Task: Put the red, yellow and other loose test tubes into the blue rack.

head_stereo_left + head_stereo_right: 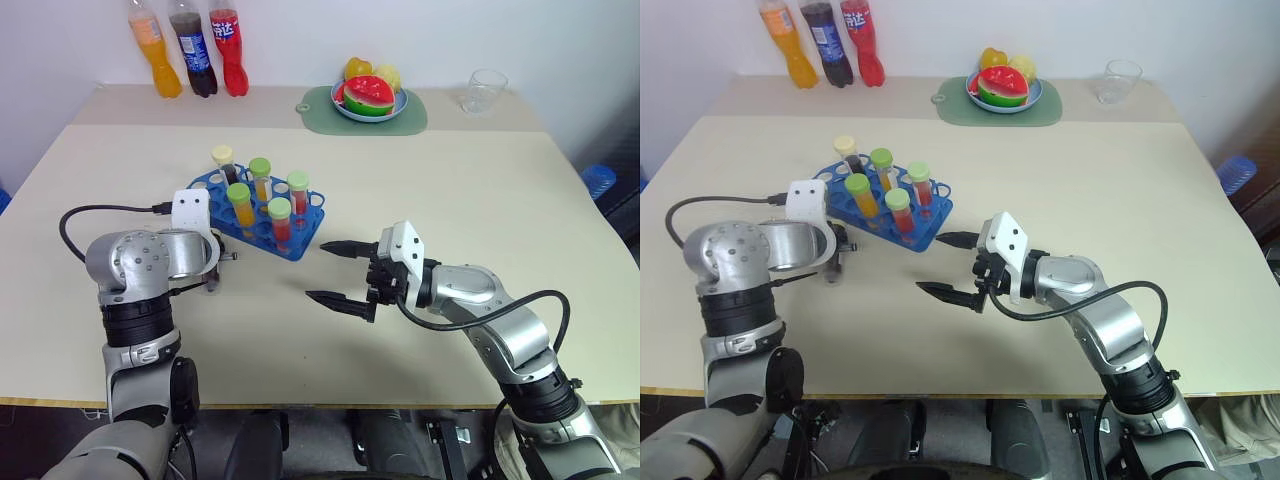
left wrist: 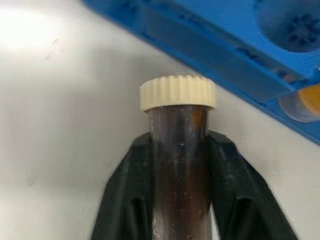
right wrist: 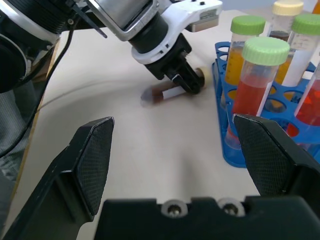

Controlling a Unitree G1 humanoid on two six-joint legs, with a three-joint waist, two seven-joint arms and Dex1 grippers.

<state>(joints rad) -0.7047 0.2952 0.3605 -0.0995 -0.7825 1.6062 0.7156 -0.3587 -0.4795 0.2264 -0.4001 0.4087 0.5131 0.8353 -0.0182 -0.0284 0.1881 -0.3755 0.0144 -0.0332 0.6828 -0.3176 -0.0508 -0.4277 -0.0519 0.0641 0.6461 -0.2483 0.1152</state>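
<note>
No legible text on anything but the drink bottles

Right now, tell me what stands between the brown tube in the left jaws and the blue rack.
Nothing visible. The left gripper is shut on the brown tube, which lies on the table with its cream cap right beside the blue rack. Only bare table lies between them.

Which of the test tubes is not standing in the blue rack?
The dark brown tube with the cream cap, lying on the table beside the blue rack, clamped in the left hand.
</note>
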